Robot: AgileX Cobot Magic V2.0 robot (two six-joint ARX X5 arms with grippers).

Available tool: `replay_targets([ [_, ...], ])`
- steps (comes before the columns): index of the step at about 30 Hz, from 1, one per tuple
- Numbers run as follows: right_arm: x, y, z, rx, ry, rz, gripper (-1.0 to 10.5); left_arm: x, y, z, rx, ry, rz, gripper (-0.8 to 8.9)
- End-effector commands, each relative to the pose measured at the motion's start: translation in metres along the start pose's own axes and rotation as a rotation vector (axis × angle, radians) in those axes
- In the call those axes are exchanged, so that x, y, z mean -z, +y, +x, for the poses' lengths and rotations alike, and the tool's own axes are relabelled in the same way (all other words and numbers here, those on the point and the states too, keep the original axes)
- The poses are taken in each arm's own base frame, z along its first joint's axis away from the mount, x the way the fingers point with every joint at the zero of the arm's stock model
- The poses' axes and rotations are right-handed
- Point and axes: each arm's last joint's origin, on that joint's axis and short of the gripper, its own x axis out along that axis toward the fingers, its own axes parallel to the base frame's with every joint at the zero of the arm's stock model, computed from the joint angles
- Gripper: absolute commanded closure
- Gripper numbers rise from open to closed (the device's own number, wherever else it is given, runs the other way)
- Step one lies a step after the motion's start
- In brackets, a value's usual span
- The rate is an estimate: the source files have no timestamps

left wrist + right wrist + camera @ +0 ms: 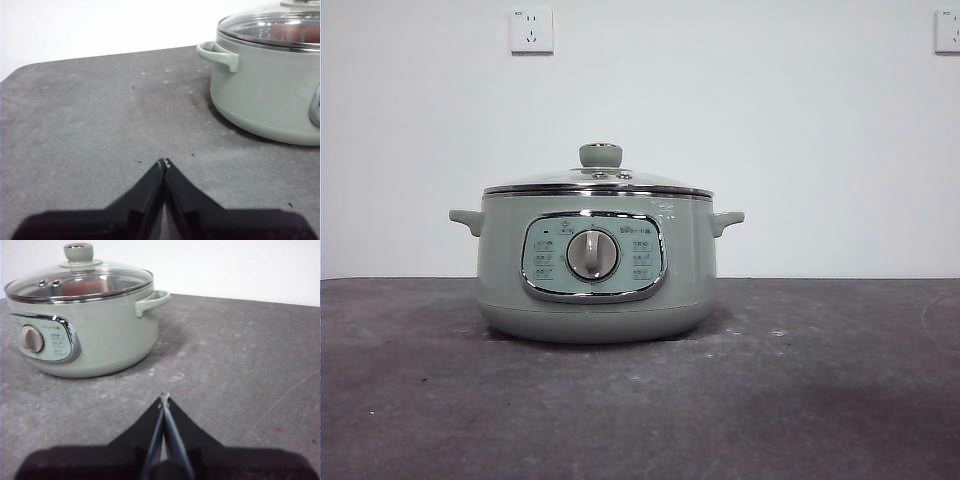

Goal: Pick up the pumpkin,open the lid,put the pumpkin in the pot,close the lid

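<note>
The sage-green electric pot (595, 290) stands in the middle of the dark grey table (840, 400), its chrome-framed control panel (594, 256) facing the front camera. A round dial (592, 254) sits at the panel's centre, with small printed icons and labels in columns on either side and a faint line of print above the panel's upper right; all of this writing is too small to read. Two white wall sockets (532, 30) are mounted high on the pale wall behind.

The glass lid (598, 181) is seated on the pot's rim, its green knob (601, 154) upright on top. Through the glass, in the right wrist view, an orange shape with a bit of green shows inside the pot: the pumpkin (82, 287), lying under the lid. The left wrist view shows a reddish-orange patch through the glass as well.

The left gripper (164, 162) hovers low over bare table, well apart from the pot on the side of one small side handle (218, 53), its two black jaws pressed together with the tips meeting. The right gripper (164, 397) hangs over the table on the pot's other side, likewise apart from it, jaws pressed together and holding nothing. Neither arm appears in the front view.
</note>
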Motion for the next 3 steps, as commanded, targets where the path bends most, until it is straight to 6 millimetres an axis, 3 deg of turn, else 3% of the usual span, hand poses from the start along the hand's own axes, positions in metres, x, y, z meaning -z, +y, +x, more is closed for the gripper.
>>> replay_targets([
  [1, 0.0041, 0.0002, 0.0008, -0.004, 0.017, 0.018, 9.5, 0.0051, -0.0001, 0.0016, 0.001, 0.011, -0.011, 8.16],
  [3, 0.0041, 0.0002, 0.0008, -0.004, 0.017, 0.018, 9.5, 0.0051, -0.0001, 0.0016, 0.001, 0.011, -0.011, 8.16],
])
